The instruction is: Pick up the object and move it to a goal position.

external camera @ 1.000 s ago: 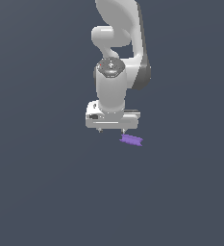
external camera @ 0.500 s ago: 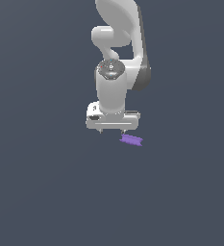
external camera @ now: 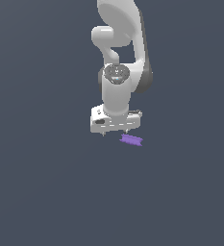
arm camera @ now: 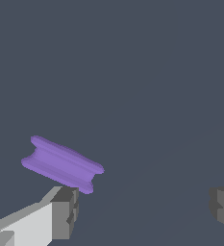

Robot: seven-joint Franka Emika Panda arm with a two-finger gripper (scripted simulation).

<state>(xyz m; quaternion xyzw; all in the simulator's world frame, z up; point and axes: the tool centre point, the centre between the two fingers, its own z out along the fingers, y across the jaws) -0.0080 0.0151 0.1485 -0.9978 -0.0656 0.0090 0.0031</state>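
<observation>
The object, a small flat purple block [external camera: 131, 140] with notched ends, lies on the dark grey floor. My white gripper [external camera: 116, 132] hangs just above the floor, close beside the block, which lies toward the exterior view's right of it. In the wrist view the block [arm camera: 63, 164] lies just beyond one grey fingertip [arm camera: 64, 211]. It is not between the fingers. The gripper [arm camera: 142, 209] is open wide and empty.
The white arm [external camera: 120, 57] rises straight up behind the gripper. The floor is a plain dark grey surface [external camera: 46, 192] with no other objects or edges in view.
The gripper has sunk a little toward the floor. The purple block has not moved.
</observation>
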